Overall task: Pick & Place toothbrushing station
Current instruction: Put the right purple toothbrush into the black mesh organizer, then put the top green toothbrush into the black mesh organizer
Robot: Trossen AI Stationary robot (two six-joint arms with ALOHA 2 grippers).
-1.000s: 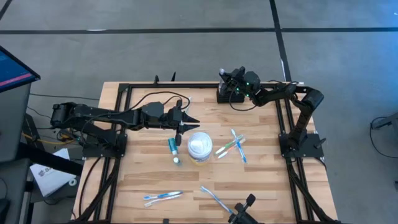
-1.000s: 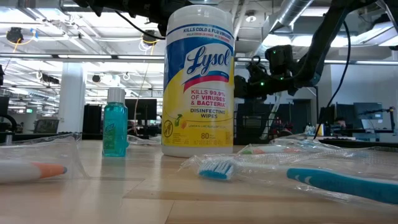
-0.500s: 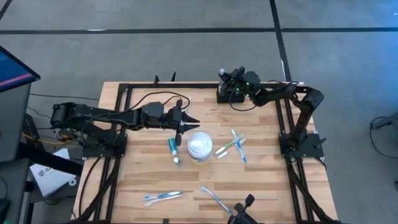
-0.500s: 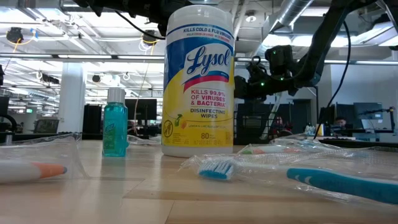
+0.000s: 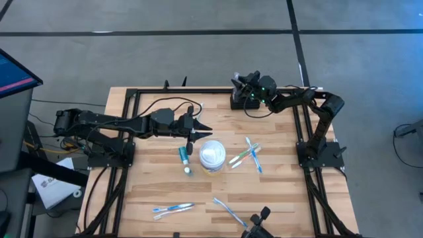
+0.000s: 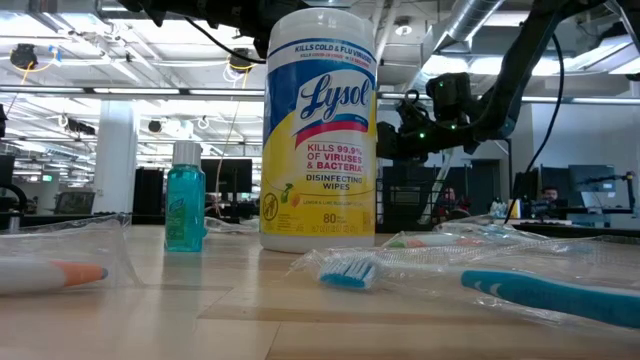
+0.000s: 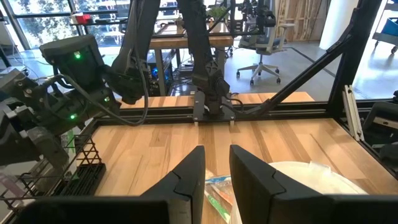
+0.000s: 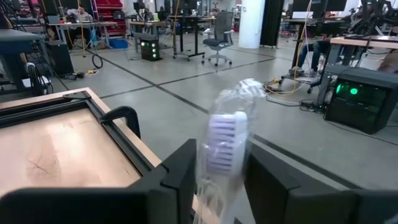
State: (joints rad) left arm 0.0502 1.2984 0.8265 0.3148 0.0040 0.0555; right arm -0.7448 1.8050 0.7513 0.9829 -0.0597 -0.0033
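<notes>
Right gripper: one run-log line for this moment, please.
right gripper: above black rack, far table edge | wrapped toothbrush: upright at right gripper | left gripper: open, empty, beside white tub

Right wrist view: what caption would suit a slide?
Wrapped toothbrush standing between the right gripper's parted fingers.

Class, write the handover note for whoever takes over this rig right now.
Right gripper: over the black rack at the table's far edge, fingers apart around a wrapped toothbrush; whether it is seated cannot be seen.
Left gripper: empty, fingers slightly apart, beside the white tub.
Done: one brush is at the rack.
Left: the loose toothbrushes beside the tub and three more near the front edge.
</notes>
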